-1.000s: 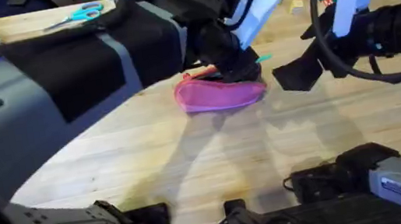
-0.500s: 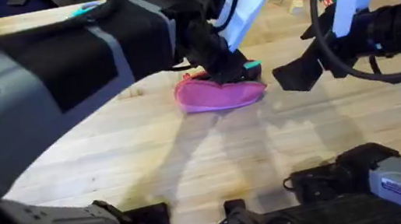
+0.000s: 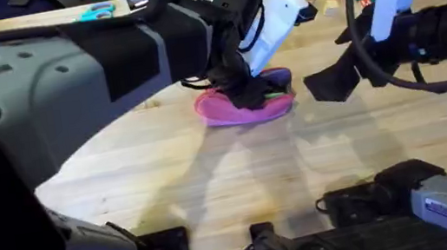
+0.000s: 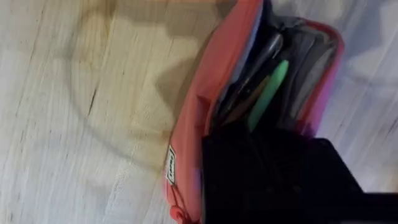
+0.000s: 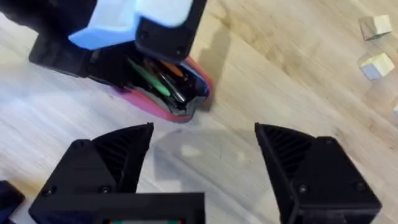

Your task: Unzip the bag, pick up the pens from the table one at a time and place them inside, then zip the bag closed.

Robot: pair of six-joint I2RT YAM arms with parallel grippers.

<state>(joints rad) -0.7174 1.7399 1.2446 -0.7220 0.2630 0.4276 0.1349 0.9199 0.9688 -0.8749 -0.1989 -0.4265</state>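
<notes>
Pink fabric makes the bag [image 3: 234, 108] a soft, light thing: it lies on the wooden table [image 3: 214, 179] near the middle, sagging flat, and I judge it will fold and slide if it is pushed from one side only. Its mouth stands open, and in the left wrist view a light-green pen [image 4: 268, 93] lies inside among some darker things — thin, stiff and smooth, so it can slip easily between hard fingers. The left gripper [image 3: 247, 93] is down at the open mouth, over the pen, its jaws shut, but its black body covers the fingertips, so I cannot tell if they are pinching something thin. The right gripper [image 5: 205, 163] hovers just beside the bag with its jaws wide apart and nothing between them. For closing, I think the best hold is the zipper pull with one arm and the cloth end with the other — yet the pull itself is hard to find; only the orange-red edge [image 4: 214, 81] is clear. Whether the pen is fully inside is also hidden.
</notes>
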